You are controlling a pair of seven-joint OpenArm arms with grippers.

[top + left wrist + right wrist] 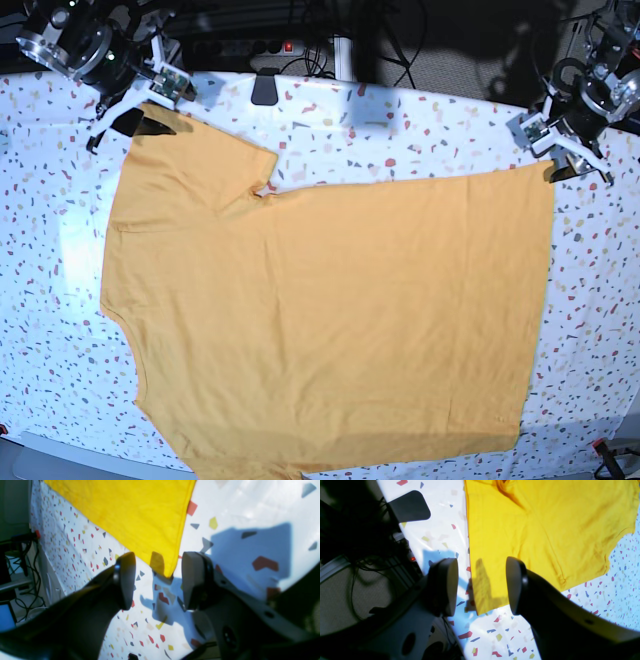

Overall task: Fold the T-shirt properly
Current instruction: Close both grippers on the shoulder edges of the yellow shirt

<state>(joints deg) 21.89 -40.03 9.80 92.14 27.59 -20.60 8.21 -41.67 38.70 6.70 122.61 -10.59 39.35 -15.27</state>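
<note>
Terrazzo-patterned desk [420, 120], white with coloured flecks: carries everything. No containers on it, so nothing to record under contents.

T-shirt [330, 320], mustard yellow: spread flat and open, a single layer as far as can be told, covering most of the desk. In the base view the hem runs along the desk's right side and one sleeve reaches toward the far left corner; the lower sleeve and part of the body run off the near edge of the picture. No fold visible yet. Judgement: the garment is laid out for the first fold, and the task is at or near its start. The heart mark is not visible in any view.

Right gripper [482, 586]: sits at the desk's far left corner, over the tip of the upper sleeve. Pincer spread, with the sleeve corner lying between the fingers [446, 587] and flat on the desk, not pinched. Judgement: placed to take this corner.

Left gripper [158, 580]: sits at the desk's far right side, over the far hem corner. Pincer spread, the cloth's pointed corner just between the fingers [192, 580], resting on the desk and not gripped.

Judgement on placement: the two arms bracket the shirt's far edge at its two end corners, which suits lifting that edge together and carrying it toward the near edge. Risk: a thin single layer may slip out if the fingers close above the cloth.
</note>
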